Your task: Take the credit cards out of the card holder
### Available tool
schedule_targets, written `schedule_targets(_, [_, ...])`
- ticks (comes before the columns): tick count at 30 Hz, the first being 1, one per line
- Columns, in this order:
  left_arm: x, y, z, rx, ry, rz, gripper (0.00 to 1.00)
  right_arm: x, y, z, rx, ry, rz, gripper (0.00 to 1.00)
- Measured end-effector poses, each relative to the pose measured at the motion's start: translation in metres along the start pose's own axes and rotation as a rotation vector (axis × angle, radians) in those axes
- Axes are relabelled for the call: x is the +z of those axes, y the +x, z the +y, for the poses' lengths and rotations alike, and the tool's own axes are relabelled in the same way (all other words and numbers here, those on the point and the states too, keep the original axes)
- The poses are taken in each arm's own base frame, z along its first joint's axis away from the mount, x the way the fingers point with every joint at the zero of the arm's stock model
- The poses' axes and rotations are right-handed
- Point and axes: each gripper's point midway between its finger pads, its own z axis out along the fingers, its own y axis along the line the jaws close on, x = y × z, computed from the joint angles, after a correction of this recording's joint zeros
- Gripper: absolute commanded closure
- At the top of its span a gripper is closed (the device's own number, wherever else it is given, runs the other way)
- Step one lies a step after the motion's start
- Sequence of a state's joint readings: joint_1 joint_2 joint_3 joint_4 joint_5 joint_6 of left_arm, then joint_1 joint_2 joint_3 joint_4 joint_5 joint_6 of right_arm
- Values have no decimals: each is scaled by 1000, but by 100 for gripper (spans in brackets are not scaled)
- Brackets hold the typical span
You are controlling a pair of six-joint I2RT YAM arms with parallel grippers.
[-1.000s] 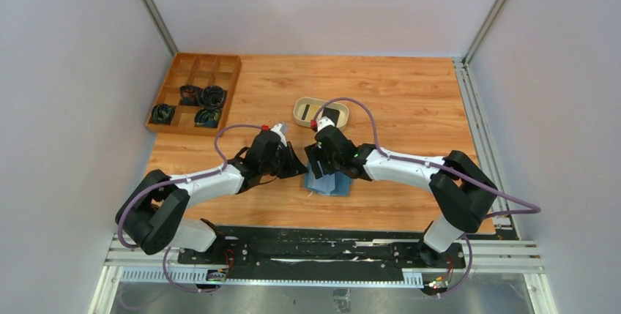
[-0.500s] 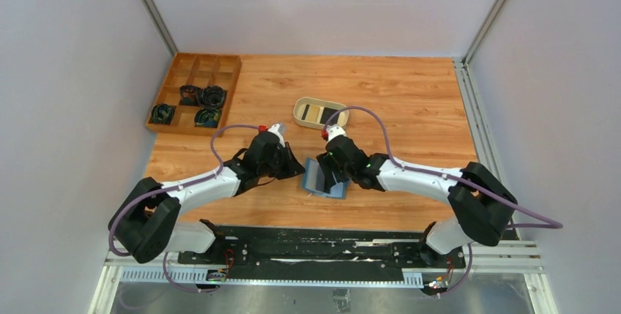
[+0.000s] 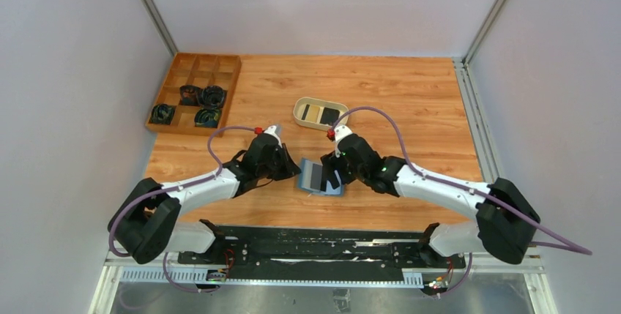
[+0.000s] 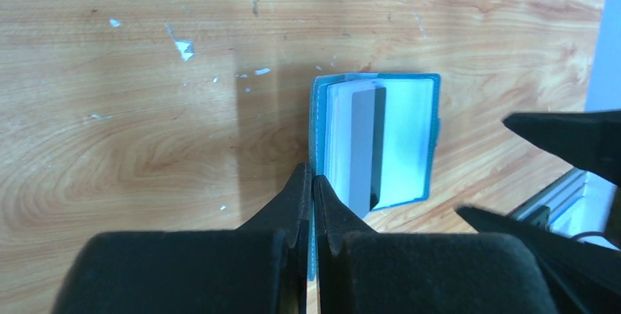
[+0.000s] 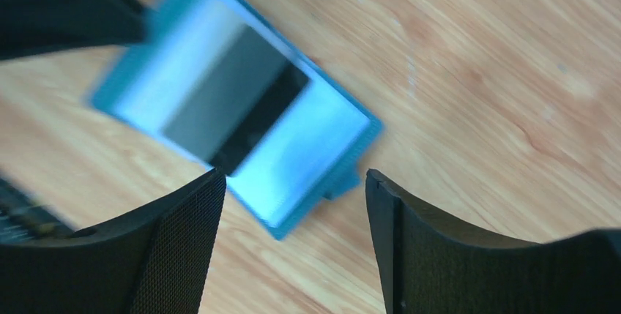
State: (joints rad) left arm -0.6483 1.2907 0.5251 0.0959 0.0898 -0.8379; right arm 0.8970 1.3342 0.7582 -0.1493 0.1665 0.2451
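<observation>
The teal-blue card holder (image 3: 320, 179) lies open on the table, its lighter blue inside (image 4: 406, 138) facing up. A dark card (image 4: 366, 146) sits in its pocket and also shows in the right wrist view (image 5: 245, 113). My left gripper (image 3: 292, 168) is shut on the holder's left flap (image 4: 313, 109) and holds it upright. My right gripper (image 3: 334, 178) is open and empty, just above the holder's right half (image 5: 300, 160). A tan-gold card (image 3: 313, 113) and a black card (image 3: 330, 115) lie in the beige oval dish (image 3: 298, 110).
A brown wooden compartment tray (image 3: 220, 65) with several dark coiled items stands at the back left. The beige dish is just behind the grippers. Grey walls close in the table on three sides. A metal rail (image 3: 469, 109) runs along the right edge.
My right gripper has risen a little and moved slightly right and now hangs over the holder. The holder and my left gripper have shifted slightly left.
</observation>
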Motion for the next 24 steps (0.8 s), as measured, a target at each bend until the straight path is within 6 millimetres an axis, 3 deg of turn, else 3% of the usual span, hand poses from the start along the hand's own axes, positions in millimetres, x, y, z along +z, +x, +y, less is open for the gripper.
schedule_targets(4, [0, 4, 11, 4, -41, 0, 100, -13, -29, 36, 15, -207, -109, 25])
schedule_targets(9, [5, 7, 26, 19, -100, 0, 100, -4, -19, 62, -52, -351, -60, 20])
schedule_targets(13, [9, 13, 38, 22, -144, 20, 100, 11, -4, 66, -92, -382, 35, 20])
schedule_targets(24, [7, 14, 51, 46, -211, 24, 100, 23, -21, 66, 130, -416, 14, 23])
